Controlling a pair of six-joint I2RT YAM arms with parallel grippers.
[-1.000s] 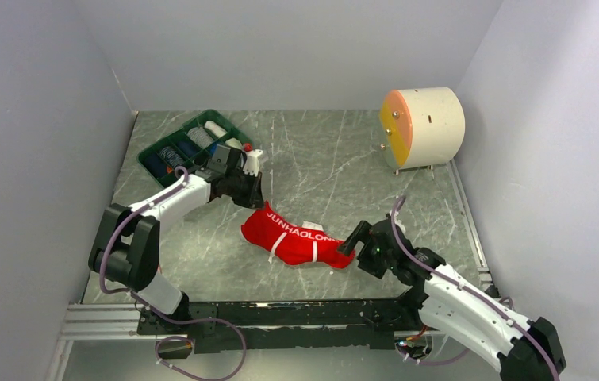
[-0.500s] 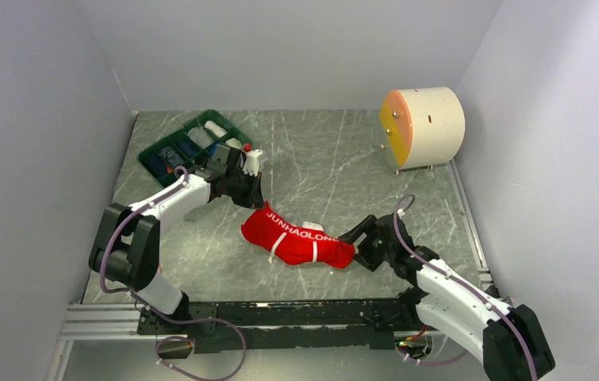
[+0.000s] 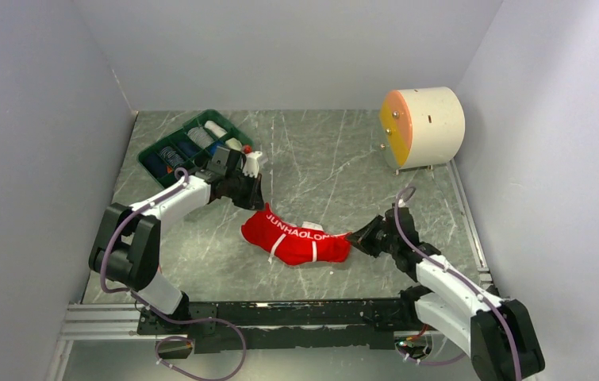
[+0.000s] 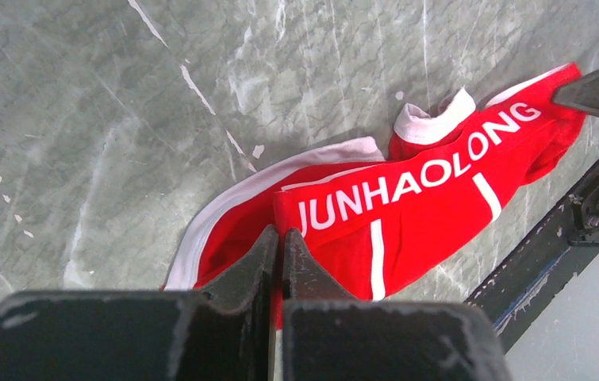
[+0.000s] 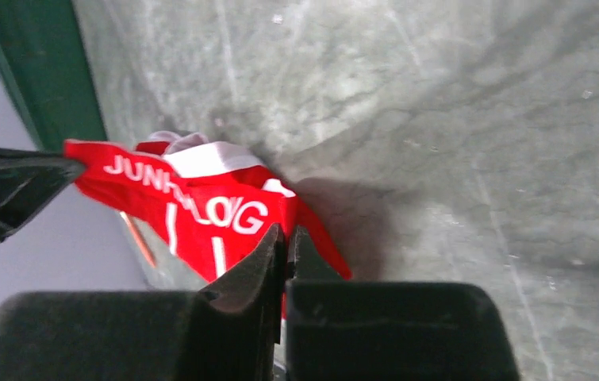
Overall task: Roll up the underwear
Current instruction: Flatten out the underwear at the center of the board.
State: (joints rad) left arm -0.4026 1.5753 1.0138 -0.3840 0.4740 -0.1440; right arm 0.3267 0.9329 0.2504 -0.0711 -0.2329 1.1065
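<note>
2 pinches hold the red briefs point(image 3: 300, 242): left gripper point(image 3: 258, 202) 1 end, right gripper point(image 3: 354, 236) other; prob. no roll yet.

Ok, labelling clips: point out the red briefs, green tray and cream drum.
Red cloth briefs point(image 3: 300, 228), top view, lettered waistband.
Green plastic tray point(image 3: 167, 136), top view, left rim.
Cream round drum point(image 3: 436, 119), top view, curved side.

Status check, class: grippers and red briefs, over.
Left gripper shut on red briefs. Right gripper shut on opposite end. Green tray apart, far left.
</note>
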